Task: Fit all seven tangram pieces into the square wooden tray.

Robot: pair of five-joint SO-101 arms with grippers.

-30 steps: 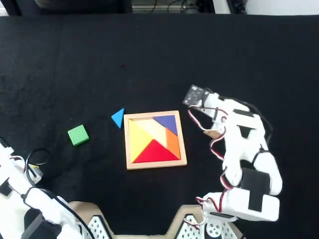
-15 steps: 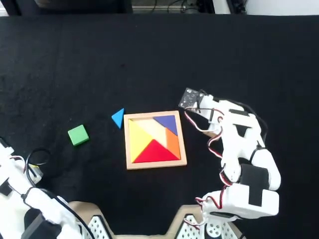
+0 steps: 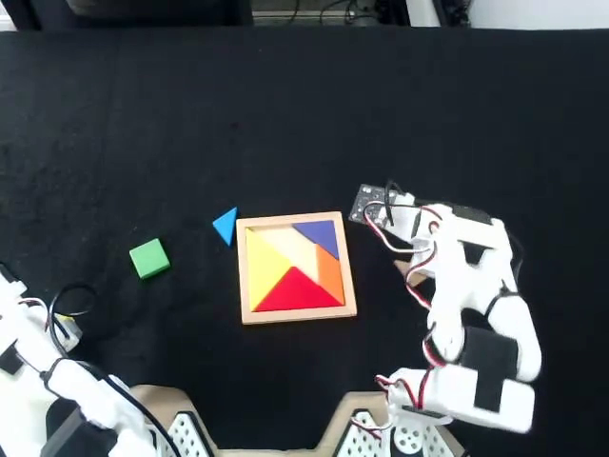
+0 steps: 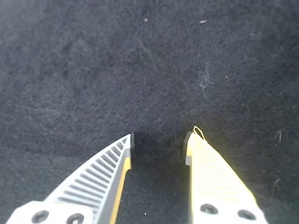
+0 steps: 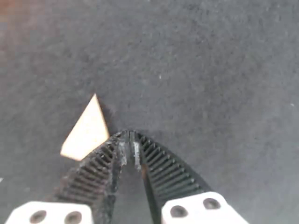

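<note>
The square wooden tray (image 3: 244, 276) lies mid-table, holding yellow, red, orange and dark blue pieces. A blue triangle (image 3: 225, 226) lies just off its far left corner, and a green square (image 3: 149, 258) sits further left. My right arm (image 3: 461, 262) stands right of the tray. Its gripper (image 5: 130, 136) is shut with nothing in it, low over the black cloth. A pale wooden triangle (image 5: 86, 130) lies on the cloth against the outer side of one finger. My left gripper (image 4: 159, 140) is open over bare cloth, nothing between its fingers.
Black cloth covers the whole table. My left arm (image 3: 43, 357) is folded at the near left corner with a cable loop (image 3: 71, 300) beside it. The arm bases (image 3: 381, 433) line the near edge.
The right arm's wrist has swung slightly left, then drawn back toward its base. The tray, the blue triangle and the green square have not moved.
</note>
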